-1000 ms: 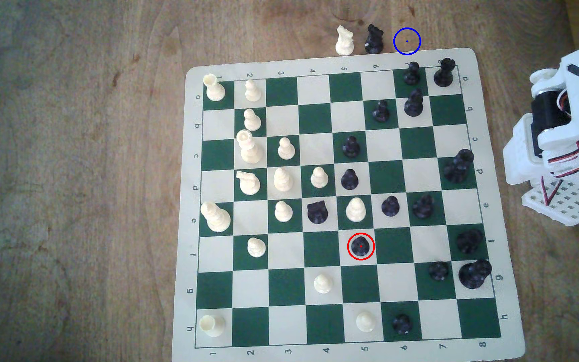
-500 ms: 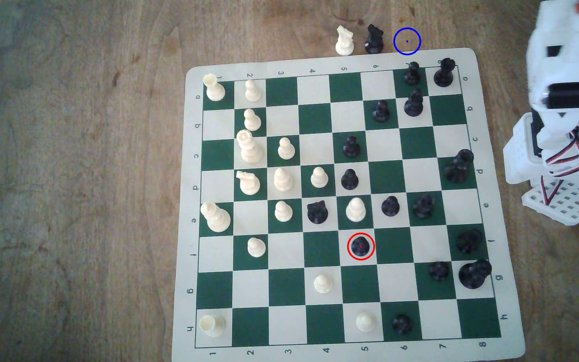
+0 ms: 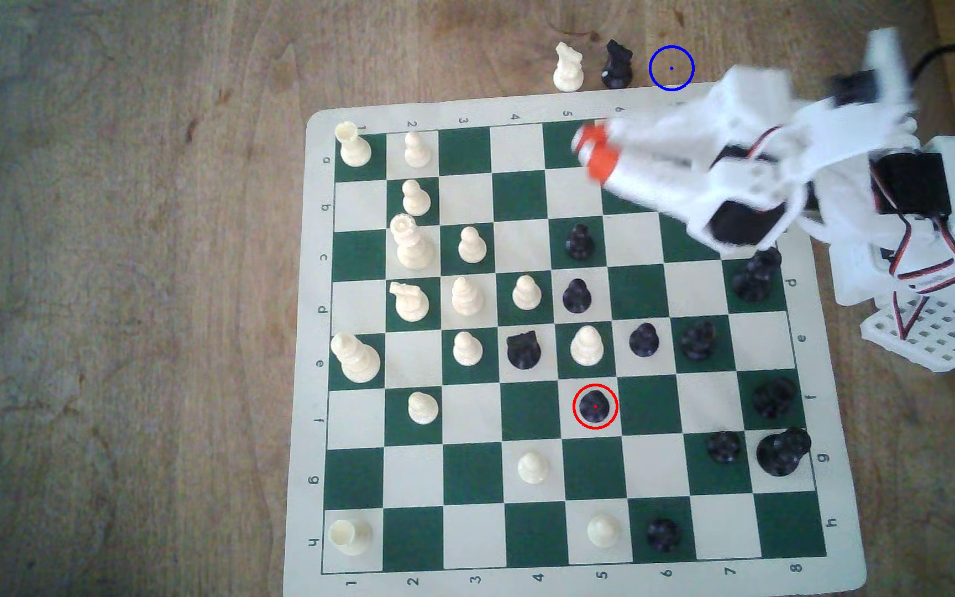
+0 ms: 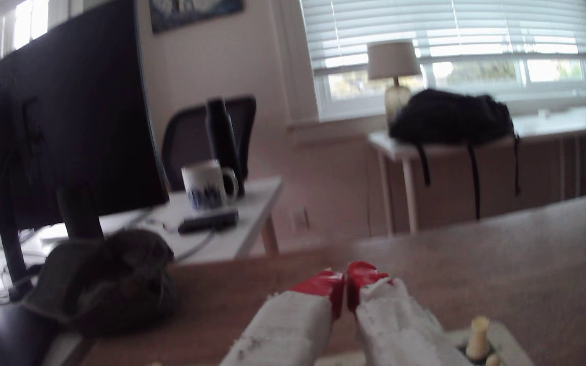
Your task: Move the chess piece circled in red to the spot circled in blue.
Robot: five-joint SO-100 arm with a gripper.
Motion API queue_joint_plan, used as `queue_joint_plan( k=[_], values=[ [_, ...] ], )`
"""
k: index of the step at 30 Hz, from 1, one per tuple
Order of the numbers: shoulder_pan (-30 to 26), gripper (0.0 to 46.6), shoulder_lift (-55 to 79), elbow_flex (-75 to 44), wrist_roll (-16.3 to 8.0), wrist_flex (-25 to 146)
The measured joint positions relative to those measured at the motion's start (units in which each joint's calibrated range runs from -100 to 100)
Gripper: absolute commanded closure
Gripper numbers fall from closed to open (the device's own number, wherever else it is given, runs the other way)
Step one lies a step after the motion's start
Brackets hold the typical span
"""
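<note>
I'm sitting in a home office: big monitor [image 4: 62, 116] on a white desk [image 4: 249, 211] with a mug [image 4: 208, 186] and bottle [image 4: 223, 140], mesh chair [image 4: 186, 140] behind, table lamp [image 4: 393, 70] by a blinded window [image 4: 460, 45]. Chessboard [image 3: 521, 333] is lying on my wooden bench [image 3: 119, 287].

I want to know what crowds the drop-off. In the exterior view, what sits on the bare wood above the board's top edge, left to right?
White knight → black knight → the spot, the blue ring.
</note>
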Motion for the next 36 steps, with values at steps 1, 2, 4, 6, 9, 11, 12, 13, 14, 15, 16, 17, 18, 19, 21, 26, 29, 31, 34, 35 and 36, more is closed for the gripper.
queue_joint_plan(
  k=[1, 2, 4, 6, 9, 11, 12, 13, 14, 15, 16, 17, 18, 19, 21, 26, 29, 31, 34, 35, 36],
  values=[
    [-0.5, 46.4, 0.0, -1.0, 0.0, 3.5],
    [-0.9, 46.4, 0.3, -2.3, 0.0, 6.9],
    [-2.4, 46.4, 3.9, -7.5, -0.2, 14.4],
    [-3.7, 46.4, 7.5, -12.4, -0.5, 20.2],
    [-6.6, 46.4, 15.2, -21.2, -0.9, 29.6],
    [-9.1, 46.0, 21.8, -27.8, -0.9, 35.9],
    [-9.8, 44.9, 23.6, -29.3, -0.9, 37.2],
    [-10.5, 42.8, 25.1, -30.7, -0.9, 38.6],
    [-11.1, 41.6, 27.0, -32.3, -0.9, 40.1],
    [-11.8, 40.5, 28.7, -33.5, -0.9, 41.4],
    [-13.1, 39.7, 31.3, -34.5, -0.9, 42.6],
    [-13.6, 38.5, 32.3, -34.7, -0.7, 42.9],
    [-13.9, 37.5, 33.4, -34.7, -0.4, 42.9],
    [-14.2, 36.3, 34.9, -34.7, -0.1, 42.9],
    [-15.9, 36.2, 38.4, -34.7, 0.2, 42.9],
    [-18.1, 35.2, 44.6, -36.1, 1.4, 43.4],
    [-18.7, 34.9, 49.1, -38.3, 1.8, 44.5],
    [-19.0, 34.7, 51.7, -38.9, 1.8, 44.5],
    [-19.1, 34.2, 55.4, -39.6, 2.0, 44.5],
    [-19.1, 34.1, 56.3, -39.9, 2.0, 44.5],
    [-19.0, 34.1, 57.2, -40.0, 2.1, 44.5]
  ],
)
